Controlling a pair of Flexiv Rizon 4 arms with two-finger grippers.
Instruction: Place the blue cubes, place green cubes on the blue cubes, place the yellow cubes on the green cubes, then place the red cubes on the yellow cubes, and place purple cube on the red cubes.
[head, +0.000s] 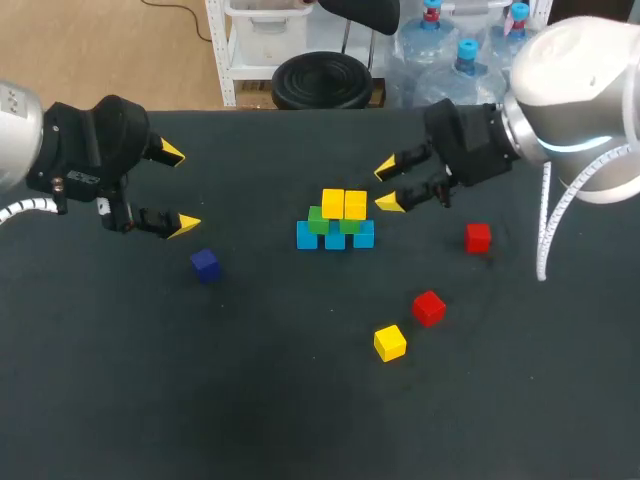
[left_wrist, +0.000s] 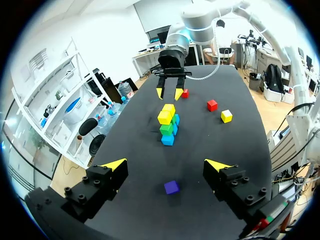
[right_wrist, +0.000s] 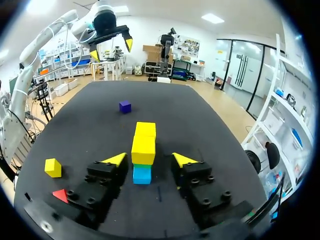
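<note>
Both grasping ends checked first. The left tool (head: 180, 189) has its fingers spread wide, nothing between them and nothing touched. The left arm comes in from the left side and holds the tool above the matte black desk (head: 250, 400), tips aimed toward the middle. A small purple cube (left_wrist: 171, 187) lies loose on the desk, ahead of the open fingers.

The right tool (head: 386, 186) is only partly open, closing, and empty. Its yellow tips are just beside the stack's top layer, not touching (in the right wrist view the stack sits ahead, in line with the finger gap). The right arm comes in from the right.

Stack at mid-desk:
- bottom: three blue cubes (head: 335, 238) in a row
- middle: two green cubes (head: 319, 220)
- top: two yellow cubes (head: 333, 203)

Loose on the desk:
- one red cube (head: 478, 237)
- a second red cube (head: 428, 307)
- a single yellow cube (head: 390, 342)
</note>
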